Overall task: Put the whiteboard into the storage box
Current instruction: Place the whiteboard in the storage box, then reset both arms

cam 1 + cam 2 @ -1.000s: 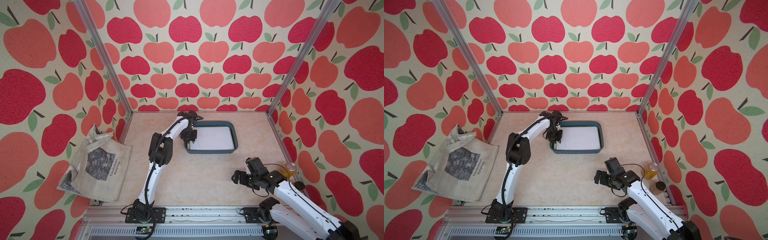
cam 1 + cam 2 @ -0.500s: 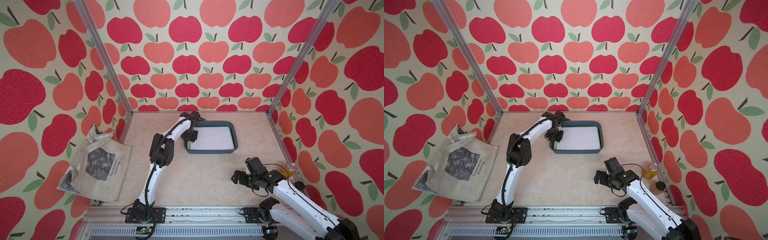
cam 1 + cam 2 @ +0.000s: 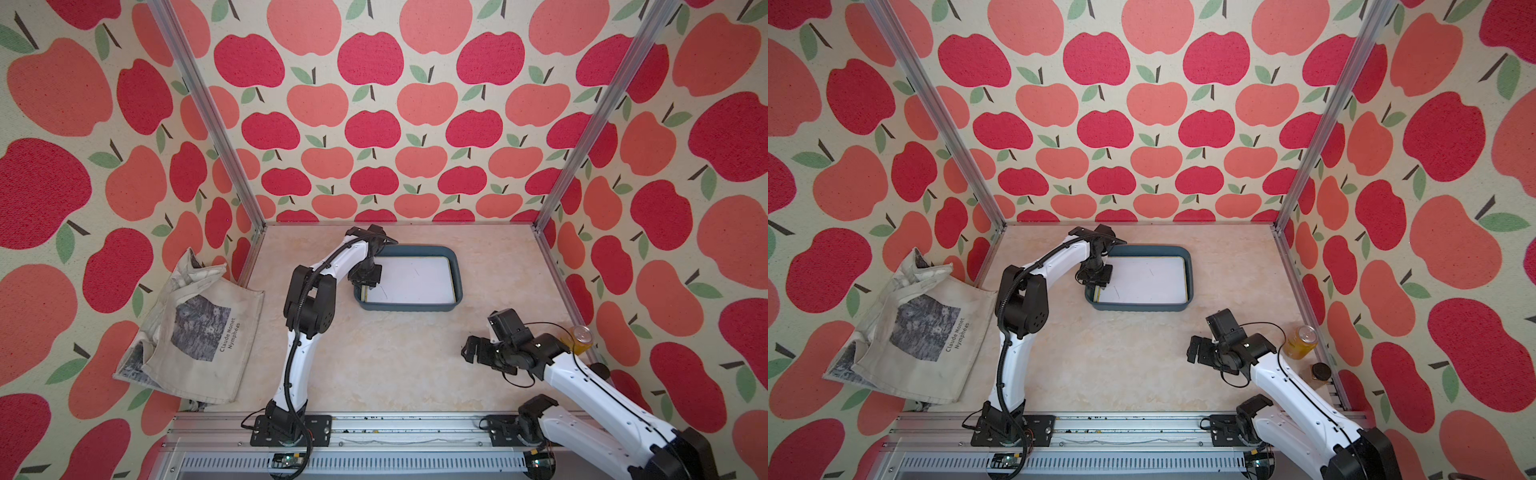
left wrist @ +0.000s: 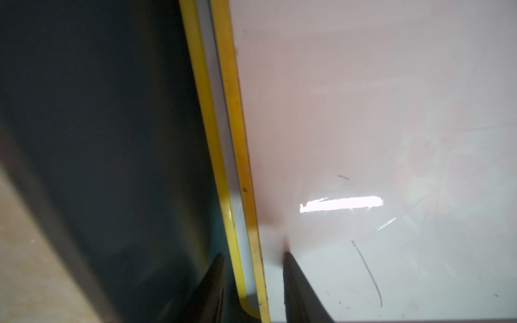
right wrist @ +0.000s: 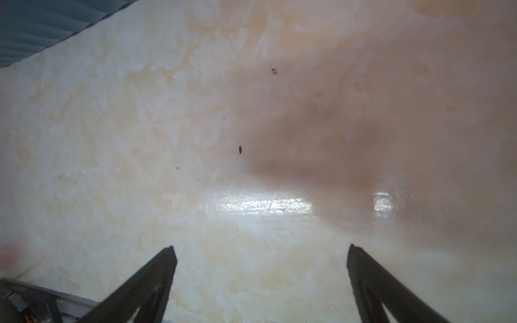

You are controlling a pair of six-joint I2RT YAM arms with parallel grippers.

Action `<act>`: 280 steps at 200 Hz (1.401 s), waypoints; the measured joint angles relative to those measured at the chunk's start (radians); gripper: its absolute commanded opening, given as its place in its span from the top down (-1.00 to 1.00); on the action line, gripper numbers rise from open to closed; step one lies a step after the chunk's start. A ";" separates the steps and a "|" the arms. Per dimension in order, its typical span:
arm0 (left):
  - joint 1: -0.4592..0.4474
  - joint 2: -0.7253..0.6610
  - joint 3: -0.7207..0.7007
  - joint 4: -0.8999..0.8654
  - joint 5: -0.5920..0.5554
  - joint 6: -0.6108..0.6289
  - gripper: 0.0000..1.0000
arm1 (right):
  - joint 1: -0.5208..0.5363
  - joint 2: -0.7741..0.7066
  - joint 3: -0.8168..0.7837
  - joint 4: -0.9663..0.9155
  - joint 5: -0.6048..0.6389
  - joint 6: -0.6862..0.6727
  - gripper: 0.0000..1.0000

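Surface (image 3: 395, 365): pale, marbled, bearing the storage box (image 3: 409, 306).
Whiteboard (image 3: 415, 276): lying inside the storage box.
Right hand (image 3: 466, 353): well apart from the storage box, wide open, empty.
Left hand (image 3: 365, 287): at the storage box's left end, partly open, fingers (image 4: 296, 285) astride the whiteboard's yellow edge.

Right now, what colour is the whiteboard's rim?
Yellow rim, best in the left wrist view.

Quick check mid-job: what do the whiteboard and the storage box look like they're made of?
The whiteboard: glossy white coated face, material beneath unclear; it mirrors a sharp lamp glare. Its yellow frame looks like smooth plastic. The storage box: blue-grey moulded plastic, probably, dull satin, with rounded corners.
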 measured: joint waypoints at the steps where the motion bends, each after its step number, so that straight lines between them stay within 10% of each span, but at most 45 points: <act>1: 0.000 -0.001 -0.001 0.000 0.000 0.000 0.27 | 0.000 0.000 0.000 0.000 0.000 0.000 -0.98; 150: -0.003 -0.492 -0.294 0.200 -0.032 0.088 0.02 | 0.000 0.112 0.245 0.002 0.217 -0.258 -0.99; 163: 0.005 -0.518 -0.354 0.219 -0.064 0.087 -0.23 | 0.000 0.119 0.263 0.011 0.243 -0.298 -0.99; 173: 0.013 -0.537 -0.403 0.237 -0.092 0.080 -1.00 | 0.000 0.119 0.270 0.026 0.267 -0.331 -0.99; 280: 0.193 -0.978 -0.998 0.628 -0.312 0.051 -0.99 | -0.079 0.106 0.121 0.498 0.496 -0.671 -0.99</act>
